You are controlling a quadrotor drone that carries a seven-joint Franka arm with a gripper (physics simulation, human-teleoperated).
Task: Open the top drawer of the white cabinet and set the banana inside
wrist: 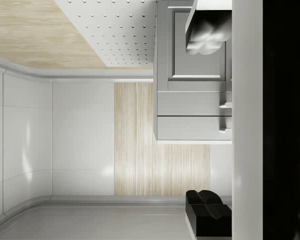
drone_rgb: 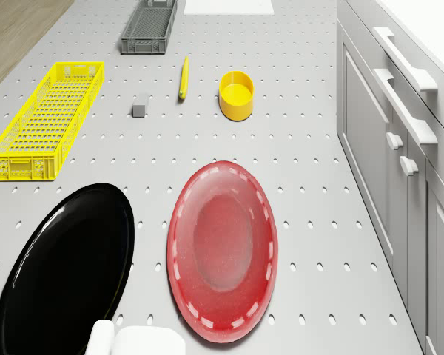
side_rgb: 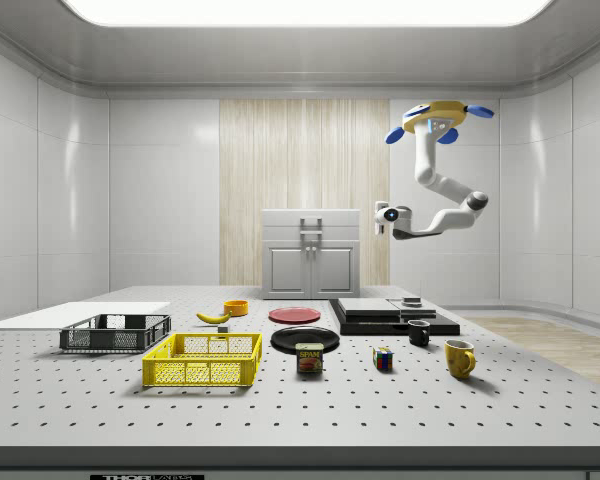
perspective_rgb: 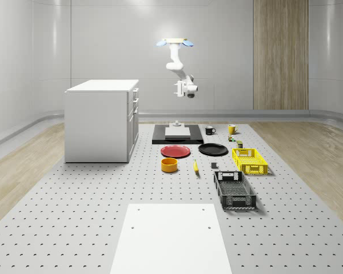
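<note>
Far below the jaws, banana [perspective_rgb: 195, 166] on table [perspective_rgb: 74, 200]

Drone [side_rgb: 438, 118]: yellow disc body, blue rotor blades. Arm [side_rgb: 442, 195]: white glossy segments, grey joints. Pincer [wrist: 208, 125]: dark fingertips.

A glossy red plate [drone_rgb: 223, 251] and glossy black plate [drone_rgb: 63, 270] lie on the matt perforated metal table [drone_rgb: 303, 192], with a plastic-looking yellow lattice crate [drone_rgb: 44, 118] at ten o'clock.
</note>
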